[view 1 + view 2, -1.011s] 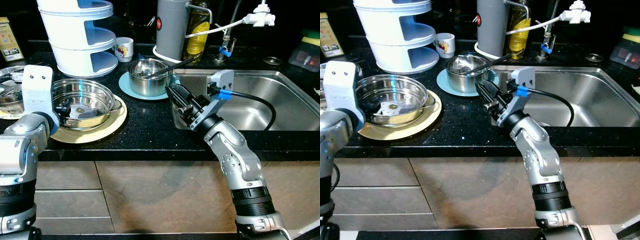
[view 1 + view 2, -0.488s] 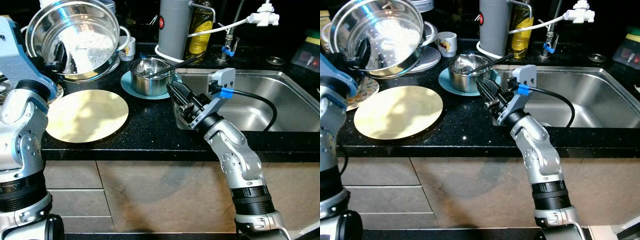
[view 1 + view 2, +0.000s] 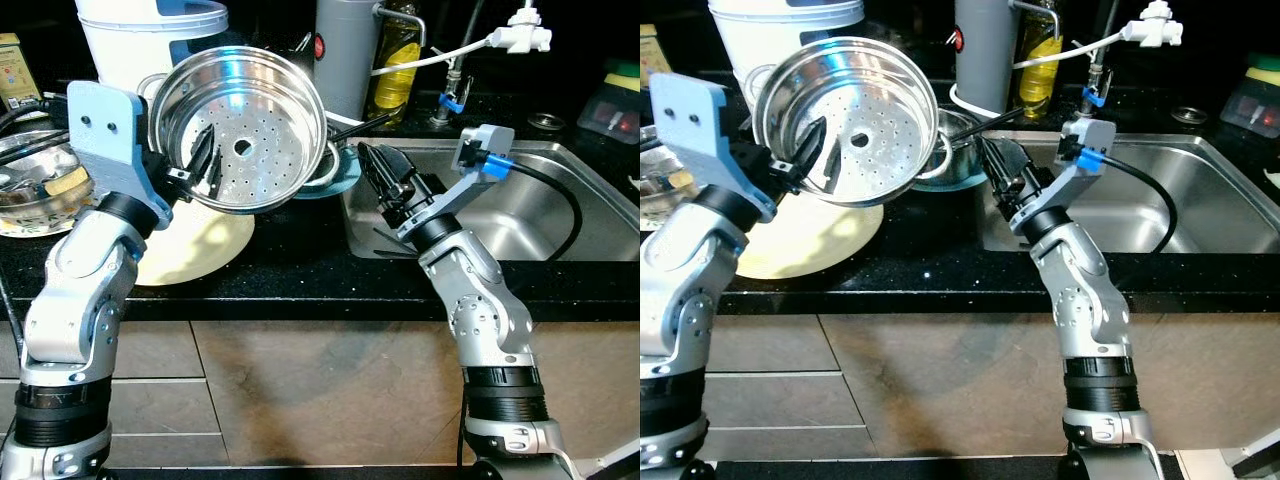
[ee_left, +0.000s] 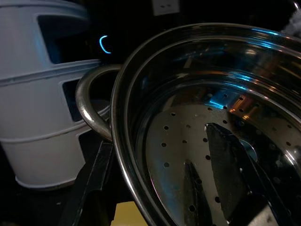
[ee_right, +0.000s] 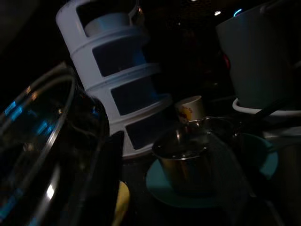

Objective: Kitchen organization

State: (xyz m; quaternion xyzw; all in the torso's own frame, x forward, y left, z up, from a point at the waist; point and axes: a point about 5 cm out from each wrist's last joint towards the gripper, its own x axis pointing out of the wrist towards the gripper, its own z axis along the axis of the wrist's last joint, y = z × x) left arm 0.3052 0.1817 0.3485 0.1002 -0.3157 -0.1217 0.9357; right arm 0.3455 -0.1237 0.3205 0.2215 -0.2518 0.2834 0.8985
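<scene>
One steamer pot [image 3: 245, 130] tilted, rim clamped in left claw [image 3: 200, 165]; right claw [image 3: 385, 180] nearby, fingers parted.

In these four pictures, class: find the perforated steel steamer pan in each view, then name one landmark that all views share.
Left eye view: steamer pan, upper centre-left, tilted, held by the left end effector.
Right eye view: upper left.
Left wrist view: right side.
Right wrist view: its dark rim, left edge.
Shared landmark: the white tiered rack.
</scene>
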